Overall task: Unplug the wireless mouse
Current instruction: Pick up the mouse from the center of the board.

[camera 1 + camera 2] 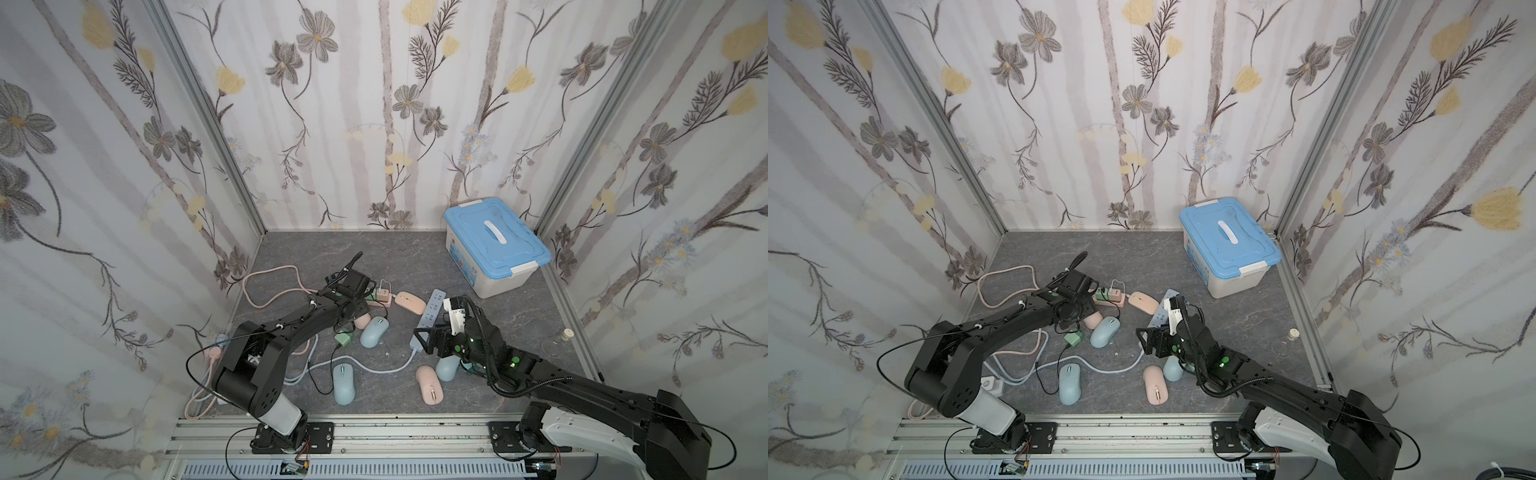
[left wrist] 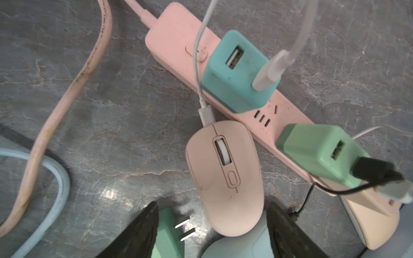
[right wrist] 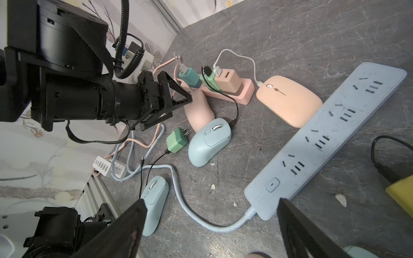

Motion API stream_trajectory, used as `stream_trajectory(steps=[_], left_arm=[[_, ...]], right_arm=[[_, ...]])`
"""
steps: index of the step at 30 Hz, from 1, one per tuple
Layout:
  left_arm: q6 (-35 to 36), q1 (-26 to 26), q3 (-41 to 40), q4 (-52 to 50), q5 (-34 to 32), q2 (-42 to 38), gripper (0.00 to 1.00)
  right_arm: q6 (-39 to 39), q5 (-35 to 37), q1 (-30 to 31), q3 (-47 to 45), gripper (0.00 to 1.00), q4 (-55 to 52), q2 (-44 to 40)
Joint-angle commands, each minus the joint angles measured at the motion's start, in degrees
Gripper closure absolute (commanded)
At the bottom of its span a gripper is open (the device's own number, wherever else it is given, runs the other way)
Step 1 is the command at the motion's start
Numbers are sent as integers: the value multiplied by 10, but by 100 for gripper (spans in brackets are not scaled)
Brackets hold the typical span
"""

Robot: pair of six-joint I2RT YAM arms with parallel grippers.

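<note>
A pink wireless mouse point(image 2: 223, 178) lies against the pink power strip point(image 2: 176, 38), with a white cable plug point(image 2: 206, 112) in its front end. My left gripper point(image 2: 212, 223) hovers over the mouse's rear. It is open, with one finger on each side and neither touching. From the right wrist view, the left gripper point(image 3: 176, 107) sits just above that pink mouse point(image 3: 199, 111). In both top views the left wrist hides most of the mouse point(image 1: 362, 320). My right gripper point(image 3: 212, 225) is open and empty over the blue strip's cord point(image 3: 201, 219).
Chargers point(image 2: 237, 71) point(image 2: 319, 154) stand in the pink strip. Nearby lie a peach flat mouse point(image 1: 409, 302), blue mice point(image 1: 374, 331) point(image 1: 343, 383), a loose green charger point(image 1: 344, 338), another pink mouse point(image 1: 431, 384) and a blue power strip point(image 1: 428, 318). A blue-lidded box point(image 1: 496, 245) stands back right.
</note>
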Motion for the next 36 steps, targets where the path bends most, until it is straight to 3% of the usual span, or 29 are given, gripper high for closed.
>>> stream_trajectory(steps=[1,18,26,36], left_arm=[[-41,-14,26,6,-47,24,22],[-54,-31,64,-14,-75,125,26],[-42,-31,41,-5,-69,99,21],[-35,-36,20,32,-53,119,25]], right_arm=[[5,-6,-4,-10,9,32,-10],[7,-20,-33,-53,8,37,-59],[10,-26,-37,-58,8,49,-53],[15,-33,-39,-53,8,58,-41]])
